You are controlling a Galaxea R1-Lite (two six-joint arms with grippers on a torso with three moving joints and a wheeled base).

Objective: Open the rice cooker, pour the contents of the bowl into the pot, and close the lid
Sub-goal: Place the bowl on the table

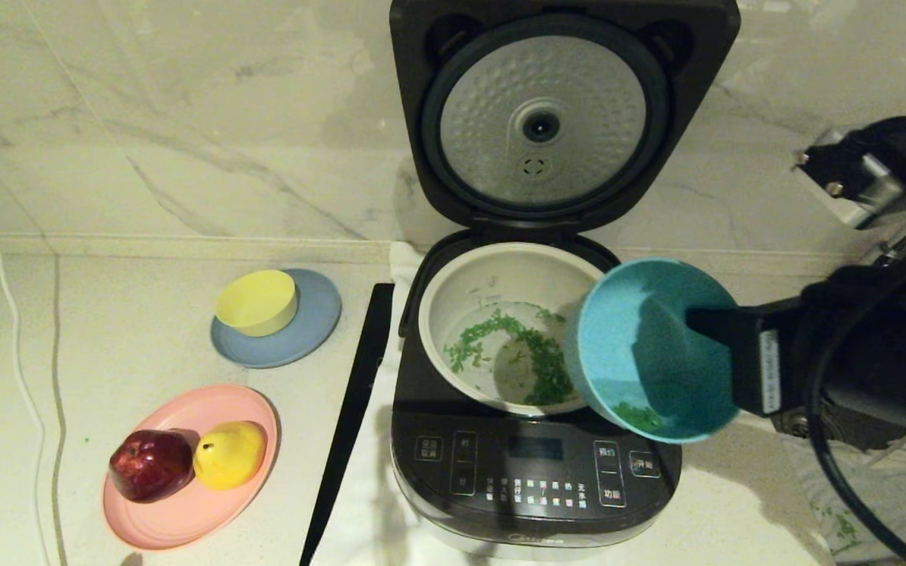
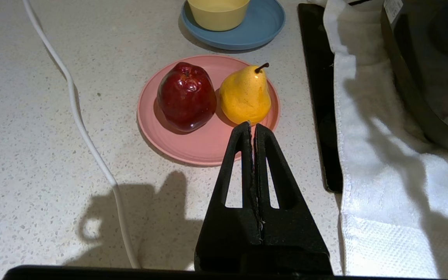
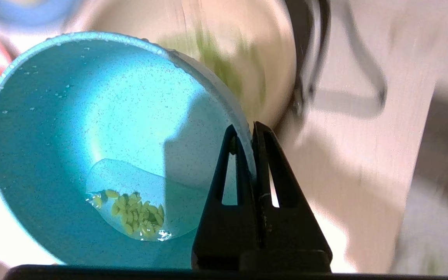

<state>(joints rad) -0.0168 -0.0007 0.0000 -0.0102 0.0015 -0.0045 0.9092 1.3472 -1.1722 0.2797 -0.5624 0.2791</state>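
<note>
The rice cooker (image 1: 535,440) sits in the middle of the tabletop (image 1: 107,236) with its lid (image 1: 543,118) up. The right tool (image 3: 247,130) pinches the rim of the teal bowl (image 1: 650,346) and tips it at the right edge of the pot (image 1: 500,275).

Most of the chopped greens (image 1: 532,354) lie in the pot, so the pouring looks nearly done. A small clump (image 3: 134,212) sits in the bowl and may need more tipping. After that, the bowl must move away so the lid can close.

The left tool (image 2: 252,128), pressed together, hangs near the pink plate (image 2: 204,149) with an apple (image 2: 185,95) and pear (image 2: 245,95), well out of the way.
</note>
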